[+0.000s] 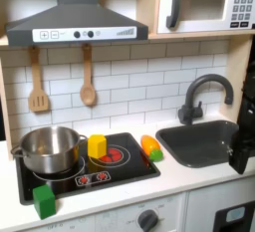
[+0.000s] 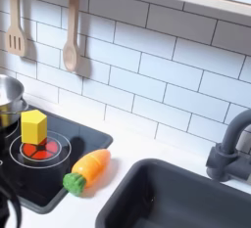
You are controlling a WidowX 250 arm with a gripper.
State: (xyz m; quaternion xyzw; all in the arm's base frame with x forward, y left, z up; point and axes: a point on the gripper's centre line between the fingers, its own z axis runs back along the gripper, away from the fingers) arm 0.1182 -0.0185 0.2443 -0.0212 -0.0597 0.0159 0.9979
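Note:
At the first exterior view's right edge, a dark part of my arm with the gripper (image 1: 243, 146) hangs over the right end of the grey sink (image 1: 199, 144). It is cut off by the frame, so its jaws cannot be read. Nothing shows in it. An orange carrot with a green top lies on the counter between stove and sink in both exterior views (image 1: 150, 148) (image 2: 86, 169). A yellow block (image 1: 97, 145) (image 2: 33, 127) stands on the black stove top (image 1: 125, 166) (image 2: 83, 134). A steel pot (image 1: 50, 148) sits on the left burner.
A green block (image 1: 44, 200) rests at the stove's front left corner. The dark faucet (image 1: 199, 95) (image 2: 230, 149) rises behind the sink. A wooden spatula (image 1: 38, 82) and spoon (image 1: 88, 77) hang on the tiled wall. A microwave (image 1: 204, 5) sits up right.

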